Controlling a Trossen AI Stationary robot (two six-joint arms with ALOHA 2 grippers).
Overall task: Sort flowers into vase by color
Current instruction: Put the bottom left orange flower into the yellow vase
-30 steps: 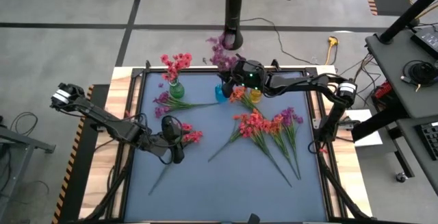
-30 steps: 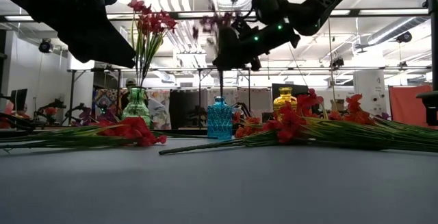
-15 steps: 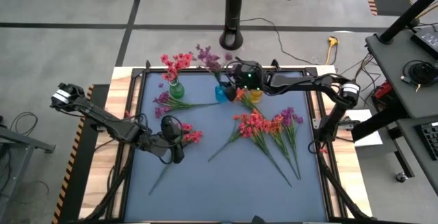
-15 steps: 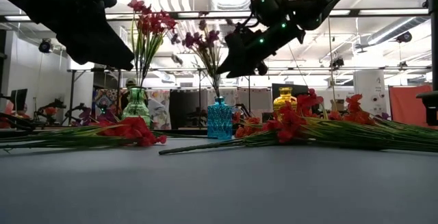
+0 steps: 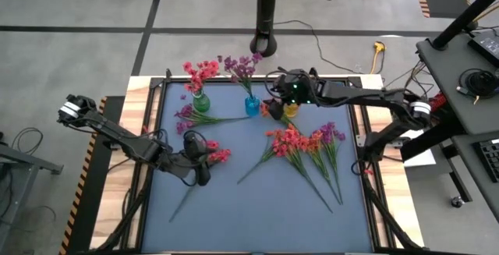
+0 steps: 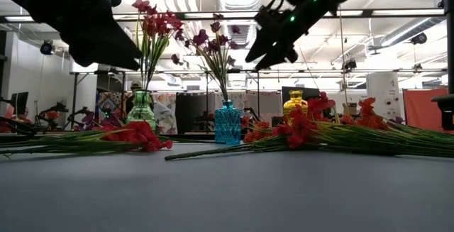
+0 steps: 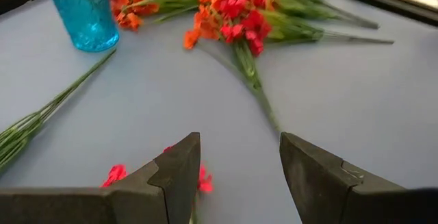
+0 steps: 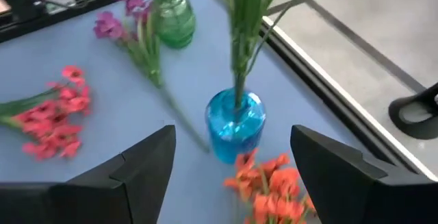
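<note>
A purple sprig [image 5: 243,65] stands with its stem in the blue vase [image 5: 251,106]. Pink-red sprigs [image 5: 201,72] stand in the green vase [image 5: 200,102]. My right gripper [image 5: 271,97] is open above and just right of the blue vase [image 8: 235,122] and holds nothing. My left gripper [image 5: 201,160] hovers open over a pink-red sprig [image 5: 217,155] that lies flat on the blue mat. In the left wrist view that sprig's blossoms [image 7: 115,176] show just beyond the spread fingers.
A yellow vase [image 5: 291,111] stands right of the blue one, with an orange-red sprig [image 8: 267,183] lying at its foot. A loose purple sprig [image 5: 192,118] lies near the green vase. Several mixed sprigs [image 5: 302,144] lie in a heap at centre right.
My right gripper has opened and let go of the purple sprig. It has then drawn back toward the table's right edge. The sprig stays standing in the blue vase, its blossoms now leaning toward the far left.
</note>
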